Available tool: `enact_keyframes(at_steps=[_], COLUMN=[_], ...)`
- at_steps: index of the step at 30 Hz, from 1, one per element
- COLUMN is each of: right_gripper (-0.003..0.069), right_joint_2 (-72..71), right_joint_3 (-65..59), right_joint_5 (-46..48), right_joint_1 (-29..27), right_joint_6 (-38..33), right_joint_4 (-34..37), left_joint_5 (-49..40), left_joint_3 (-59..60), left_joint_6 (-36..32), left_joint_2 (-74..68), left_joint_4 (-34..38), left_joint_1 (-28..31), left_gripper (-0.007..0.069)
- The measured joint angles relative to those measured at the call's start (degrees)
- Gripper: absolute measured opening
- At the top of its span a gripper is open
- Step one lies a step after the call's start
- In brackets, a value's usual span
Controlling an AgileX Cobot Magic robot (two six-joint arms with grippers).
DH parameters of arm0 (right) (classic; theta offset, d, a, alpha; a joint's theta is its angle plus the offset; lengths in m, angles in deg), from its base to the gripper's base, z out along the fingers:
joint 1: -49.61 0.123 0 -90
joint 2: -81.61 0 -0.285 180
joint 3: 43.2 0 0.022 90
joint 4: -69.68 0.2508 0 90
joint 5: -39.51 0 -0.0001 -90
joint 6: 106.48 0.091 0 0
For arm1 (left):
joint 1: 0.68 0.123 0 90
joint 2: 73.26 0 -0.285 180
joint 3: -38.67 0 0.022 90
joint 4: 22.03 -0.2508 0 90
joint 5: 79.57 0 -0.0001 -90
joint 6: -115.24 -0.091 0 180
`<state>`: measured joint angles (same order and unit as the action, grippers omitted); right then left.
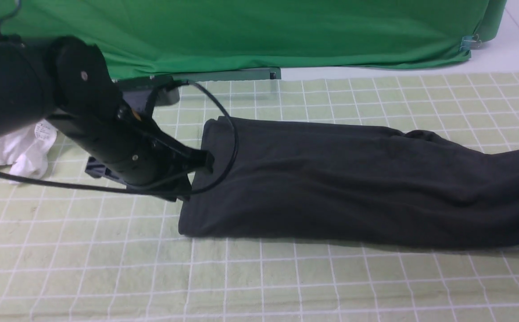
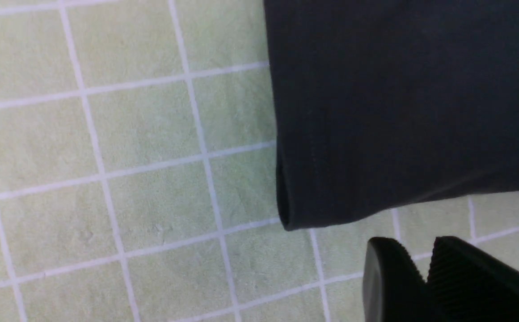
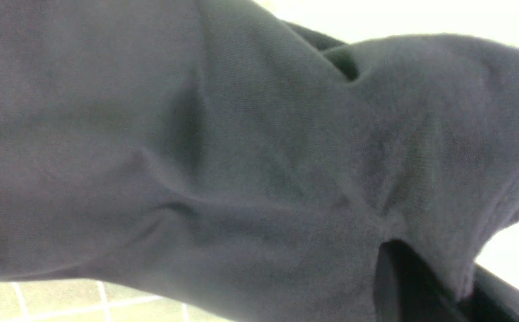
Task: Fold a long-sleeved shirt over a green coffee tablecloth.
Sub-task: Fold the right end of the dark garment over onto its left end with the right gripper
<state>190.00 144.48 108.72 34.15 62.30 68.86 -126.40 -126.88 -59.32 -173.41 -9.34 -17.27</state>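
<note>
front view faces forward over the shirt (image 1: pixel 353 179); both wrist views hover close.

Deep green backdrop fabric (image 1: pixel 259 31), pale floor (image 1: pixel 500 58) beyond, even light

Bare tablecloth (image 1: pixel 286 277) in front; white garment (image 1: pixel 22 152) far left.

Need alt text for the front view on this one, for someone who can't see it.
A dark shirt lies folded into a long band across a pale green checked tablecloth. The left end effector sits at its left edge. A white garment lies far left.
</note>
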Motion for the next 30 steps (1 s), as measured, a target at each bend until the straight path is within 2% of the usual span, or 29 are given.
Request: enact_keyframes(at_steps=[1, 3, 9, 11, 14, 16, 19, 20, 21, 22, 23, 25, 30], right_gripper=[0.0033, 0.0033, 0.0033, 0.0033, 0.0033, 0.0032, 0.0032, 0.0032, 0.0032, 0.0032, 0.0032, 0.0032, 0.0032], right_joint_2=[0.0, 0.0, 0.0, 0.0, 0.0, 0.0, 0.0, 0.0, 0.0, -0.4, -0.9, -2.7, -8.7], right_joint_3=[0.0, 0.0, 0.0, 0.0, 0.0, 0.0, 0.0, 0.0, 0.0, -0.1, -0.1, -0.2, -2.9], right_joint_5=[0.0, 0.0, 0.1, 0.1, 0.1, 0.1, 0.1, 0.2, 0.3, 0.3, 0.4, 0.4, 0.1], right_joint_1=[0.0, 0.0, 0.0, 0.0, 0.0, 0.0, 0.0, 0.0, 0.0, 0.0, 0.0, 0.0, 0.0], right_joint_6=[0.0, 0.0, 0.3, 0.6, 0.7, 0.8, 0.8, 0.8, 0.8, 0.8, 0.8, 0.6, 0.7], right_joint_4=[0.1, 0.8, 0.8, 1.1, 1.7, 2.4, 3.6, 4.0, 4.1, 4.1, 4.1, 3.7, 2.3], left_joint_5=[0.0, 1.2, 4.8, 6.5, 7.2, 6.9, 5.6, 4.8, 4.6, 3.0, 1.9, -0.4, -5.6], left_joint_3=[0.1, 0.9, 1.2, 1.2, 1.2, 1.0, 0.9, 0.8, 0.8, 0.8, 0.8, 0.8, 4.3], left_joint_6=[0.0, 0.4, 0.4, 0.6, 0.6, -0.2, -3.7, -4.7, -5.1, -6.1, -6.9, -7.6, -8.6], left_joint_2=[-0.1, -2.4, -9.0, -10.9, -12.7, -13.0, -13.3, -13.6, -13.7, -14.0, -14.2, -14.2, -11.6], left_joint_4=[0.0, 0.3, 0.9, 1.4, 2.2, 2.7, 4.9, 6.5, 7.3, 9.2, 9.9, 10.7, 13.5], left_joint_1=[0.0, 0.0, 0.0, 0.0, 0.0, 0.0, 0.1, 0.1, 0.1, 0.1, 0.0, 0.0, -0.1], left_gripper=[0.0180, 0.0271, 0.0458, 0.0501, 0.0521, 0.0506, 0.0406, 0.0329, 0.0286, 0.0146, 0.0091, 0.0040, 0.0025])
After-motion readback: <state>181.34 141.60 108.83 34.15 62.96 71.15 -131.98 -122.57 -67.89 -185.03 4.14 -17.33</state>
